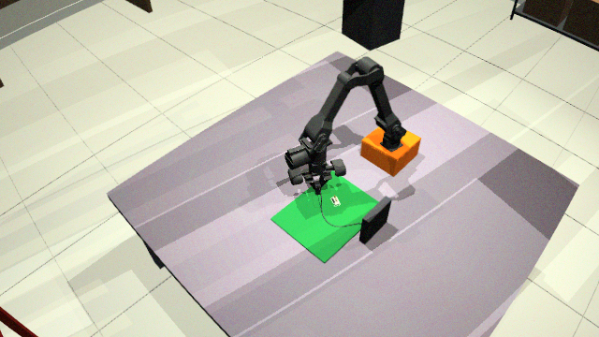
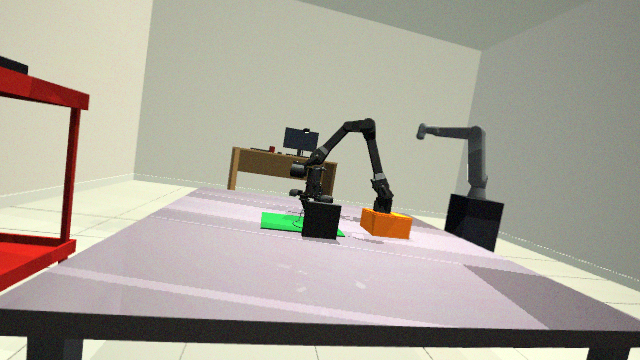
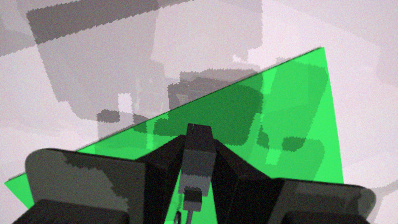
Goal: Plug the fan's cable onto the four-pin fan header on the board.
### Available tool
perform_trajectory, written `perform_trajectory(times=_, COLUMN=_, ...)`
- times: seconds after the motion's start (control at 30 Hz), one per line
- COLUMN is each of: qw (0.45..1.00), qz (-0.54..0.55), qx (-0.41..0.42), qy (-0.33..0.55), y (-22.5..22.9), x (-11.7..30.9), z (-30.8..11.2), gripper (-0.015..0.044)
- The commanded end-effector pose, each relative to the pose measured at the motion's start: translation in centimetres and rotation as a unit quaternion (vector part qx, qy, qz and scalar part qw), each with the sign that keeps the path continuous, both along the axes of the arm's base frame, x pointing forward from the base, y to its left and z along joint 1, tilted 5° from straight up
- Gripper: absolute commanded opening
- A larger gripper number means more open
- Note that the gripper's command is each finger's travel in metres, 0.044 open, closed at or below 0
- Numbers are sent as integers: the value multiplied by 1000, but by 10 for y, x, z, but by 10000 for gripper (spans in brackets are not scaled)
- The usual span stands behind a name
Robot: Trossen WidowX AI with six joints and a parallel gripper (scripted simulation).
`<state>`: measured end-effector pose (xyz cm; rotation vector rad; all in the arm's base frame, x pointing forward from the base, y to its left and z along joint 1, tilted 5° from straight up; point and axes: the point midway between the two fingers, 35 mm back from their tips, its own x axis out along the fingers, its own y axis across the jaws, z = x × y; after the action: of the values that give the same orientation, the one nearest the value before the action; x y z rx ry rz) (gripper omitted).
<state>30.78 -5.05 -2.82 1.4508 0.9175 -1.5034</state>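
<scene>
My gripper (image 1: pixel 318 190) (image 3: pixel 197 142) points down and is shut on the dark cable plug (image 3: pixel 197 162), at the back part of the green board (image 1: pixel 323 239) (image 2: pixel 280 221) (image 3: pixel 300 110). Whether the plug touches the board is too small to tell. The small white fan header (image 1: pixel 335 201) is on the board, a little to the right of the gripper in the top view; it is hidden in the wrist view. A thin dark cable (image 1: pixel 328 222) curves from the plug over the board to the black fan (image 1: pixel 375 219) (image 2: pixel 321 220), which stands upright at the board's edge.
The arm's orange base block (image 1: pixel 393 161) (image 2: pixel 385 224) stands on the table behind and to the right of the board. The fan stands tall beside the board's right side in the top view. A red rack (image 2: pixel 72 170) and a grey arm on a black pedestal (image 2: pixel 472 220) stand beside the table.
</scene>
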Motion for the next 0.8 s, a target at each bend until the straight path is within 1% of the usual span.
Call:
perform_trajectory(times=0.0, qw=1000, qz=0, qx=0, qy=-1, y=0, x=0, z=0, gripper=0)
perform_trajectory(times=0.07, qw=1000, qz=0, qx=-1, qy=0, y=1, x=1, z=11, gripper=0)
perform_trajectory(times=0.13, qw=1000, qz=1, qx=-2, qy=0, y=3, x=1, z=39, gripper=0)
perform_trajectory(times=0.2, qw=1000, qz=2, qx=-2, qy=1, y=4, x=0, z=50, gripper=0)
perform_trajectory(times=0.37, qw=1000, qz=3, qx=-2, qy=1, y=6, x=1, z=49, gripper=0)
perform_trajectory(times=0.43, qw=1000, qz=12, qx=-1, qy=1, y=24, x=-2, z=47, gripper=0)
perform_trajectory(times=0.53, qw=999, qz=34, qx=0, qy=4, y=66, x=-13, z=43, gripper=0)
perform_trajectory(times=0.6, qw=999, qz=44, qx=0, qy=5, y=82, x=-19, z=41, gripper=0)
perform_trajectory(times=0.77, qw=999, qz=45, qx=0, qy=5, y=83, x=-20, z=40, gripper=0)
